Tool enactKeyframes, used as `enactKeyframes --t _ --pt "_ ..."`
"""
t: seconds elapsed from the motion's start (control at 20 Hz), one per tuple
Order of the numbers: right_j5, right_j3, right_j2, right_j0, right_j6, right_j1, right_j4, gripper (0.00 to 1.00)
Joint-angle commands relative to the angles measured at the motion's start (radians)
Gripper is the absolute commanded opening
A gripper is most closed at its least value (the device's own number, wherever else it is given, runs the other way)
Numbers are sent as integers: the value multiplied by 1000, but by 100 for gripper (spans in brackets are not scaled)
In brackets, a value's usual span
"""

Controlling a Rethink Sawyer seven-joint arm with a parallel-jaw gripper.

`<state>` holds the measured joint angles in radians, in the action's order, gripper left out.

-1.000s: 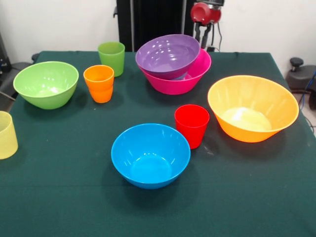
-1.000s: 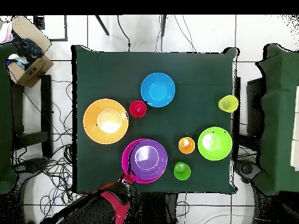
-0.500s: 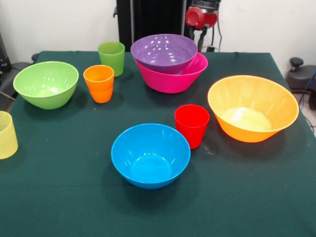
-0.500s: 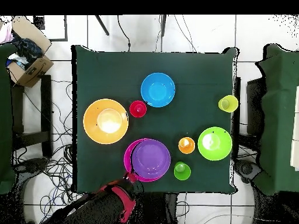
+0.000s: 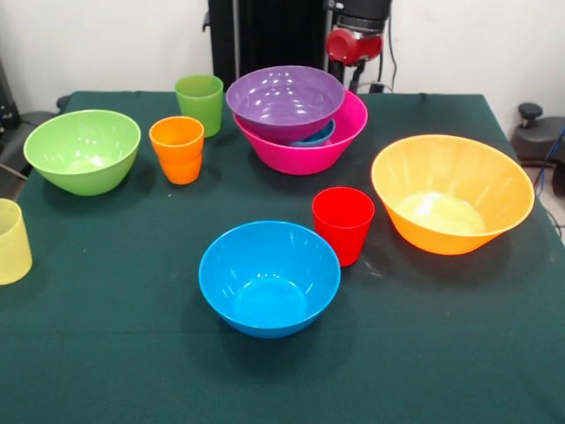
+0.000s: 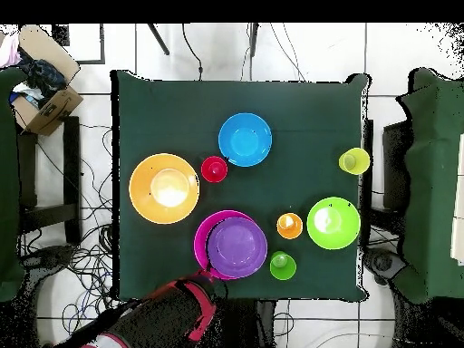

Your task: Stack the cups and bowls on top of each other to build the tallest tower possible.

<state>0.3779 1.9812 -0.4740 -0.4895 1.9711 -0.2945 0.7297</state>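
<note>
At the table's far edge the purple bowl [image 5: 284, 99] rests tilted inside the pink bowl [image 5: 305, 148], with a small blue bowl [image 5: 316, 136] peeking out beneath it. The red arm's gripper [image 5: 355, 76] sits just behind the pink bowl's far rim; its state is not visible. From above, the gripper [image 6: 207, 272] meets the pink bowl [image 6: 203, 241] beside the purple bowl [image 6: 237, 246]. Standing apart are the large blue bowl [image 5: 269, 276], red cup [image 5: 342, 223], orange bowl [image 5: 450, 192], orange cup [image 5: 177, 148], green cup [image 5: 199, 102], lime green bowl [image 5: 81, 148] and yellow cup [image 5: 11, 240].
A dark green cloth covers the table [image 5: 132, 344]. A black column [image 5: 265, 31] stands behind it and a black stool [image 5: 530, 115] at the right. Seen from above, a cardboard box [image 6: 43, 95] and cables lie on the floor beside the table [image 6: 299, 109].
The arm's head moved left along the far edge. The pink and purple bowls slid left with it, and the purple bowl shifted so the small blue bowl now shows.
</note>
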Motion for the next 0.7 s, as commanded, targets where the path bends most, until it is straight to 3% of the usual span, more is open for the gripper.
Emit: enactKeyframes --t 0.05,0.7 --pt "-57 -83 183 39 76 12 -1 100" --pt "-61 -93 145 -3 56 14 -24 100"
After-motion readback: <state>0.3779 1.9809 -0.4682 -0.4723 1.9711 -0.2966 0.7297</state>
